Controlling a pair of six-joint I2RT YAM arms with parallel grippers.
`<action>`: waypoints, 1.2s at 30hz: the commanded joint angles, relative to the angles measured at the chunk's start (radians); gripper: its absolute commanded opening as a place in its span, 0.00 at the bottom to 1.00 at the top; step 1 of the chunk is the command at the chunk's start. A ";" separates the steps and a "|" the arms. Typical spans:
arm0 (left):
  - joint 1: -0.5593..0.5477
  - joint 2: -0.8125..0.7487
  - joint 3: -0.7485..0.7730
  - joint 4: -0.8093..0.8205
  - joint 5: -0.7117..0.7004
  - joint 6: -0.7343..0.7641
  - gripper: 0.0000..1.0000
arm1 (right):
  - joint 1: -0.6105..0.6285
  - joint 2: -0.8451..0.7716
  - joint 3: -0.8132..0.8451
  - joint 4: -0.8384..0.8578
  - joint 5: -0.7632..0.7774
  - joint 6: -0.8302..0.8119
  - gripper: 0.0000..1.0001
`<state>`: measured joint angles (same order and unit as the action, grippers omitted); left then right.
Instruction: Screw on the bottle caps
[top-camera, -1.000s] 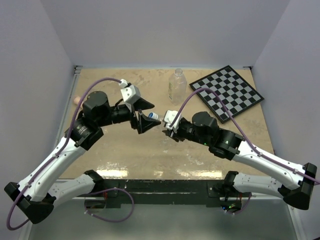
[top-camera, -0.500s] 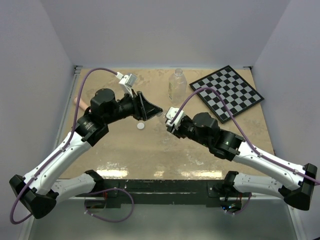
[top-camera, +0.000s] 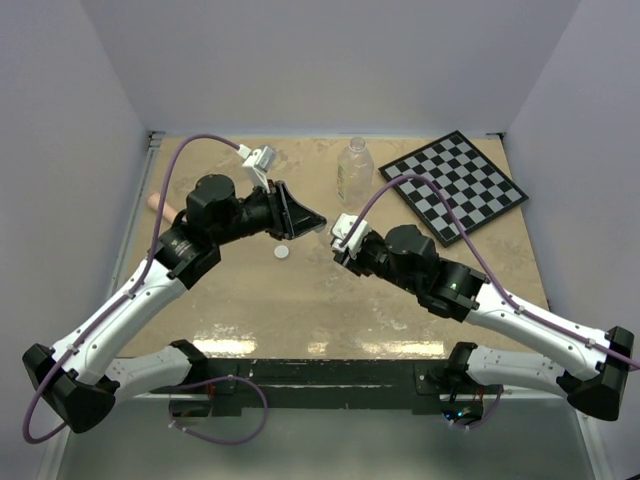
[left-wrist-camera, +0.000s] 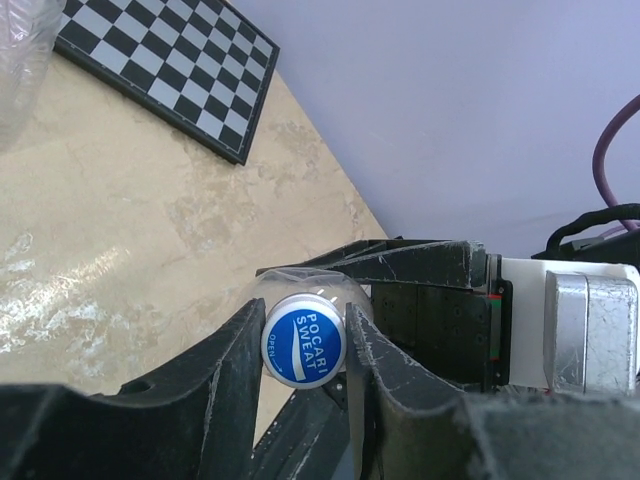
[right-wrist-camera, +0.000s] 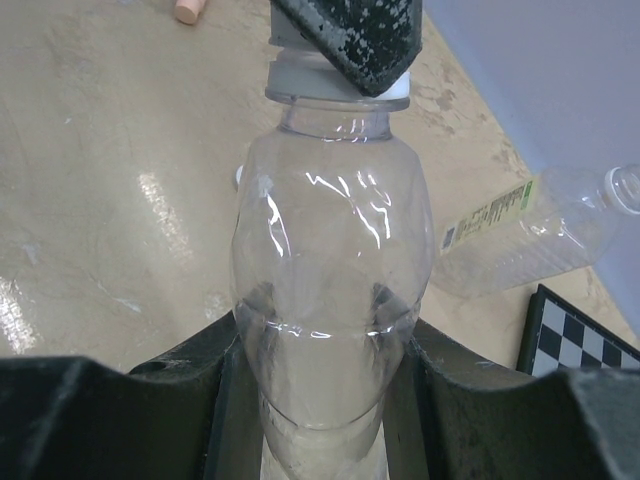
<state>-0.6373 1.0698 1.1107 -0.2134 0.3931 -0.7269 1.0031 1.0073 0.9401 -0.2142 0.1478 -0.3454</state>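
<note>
Left gripper (left-wrist-camera: 303, 350) has swung inward and clamps the blue cap (left-wrist-camera: 303, 340); right gripper (right-wrist-camera: 325, 345) grasps the small bottle (right-wrist-camera: 325, 250); rotation must stay coaxial.

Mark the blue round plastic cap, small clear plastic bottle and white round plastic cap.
blue round plastic cap (left-wrist-camera: 303, 341), left wrist view, printed top.
small clear plastic bottle (right-wrist-camera: 330, 300), right wrist view, mid body.
white round plastic cap (top-camera: 284, 253), top view, centre.

Tan marbled worktop (top-camera: 300, 300), clear bottle (top-camera: 354, 172) stood upright near its far edge, checkerboard (top-camera: 455, 185) lay flat at the far right, white cap (top-camera: 283, 252) lay near the middle, pink stick (top-camera: 156, 203) lay by the left edge.
</note>
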 joint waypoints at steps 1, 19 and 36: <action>-0.001 -0.002 0.060 -0.018 0.030 0.046 0.06 | 0.005 -0.007 -0.001 0.045 0.009 -0.001 0.00; -0.001 -0.111 0.001 0.027 0.860 0.996 0.00 | 0.005 -0.128 0.080 -0.002 -0.565 -0.017 0.00; 0.001 -0.030 0.109 -0.441 0.716 1.502 0.32 | 0.003 -0.098 0.098 -0.027 -0.509 -0.020 0.00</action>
<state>-0.6353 1.0885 1.2758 -0.7540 1.1824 0.8547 0.9947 0.9295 0.9699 -0.4110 -0.3775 -0.3683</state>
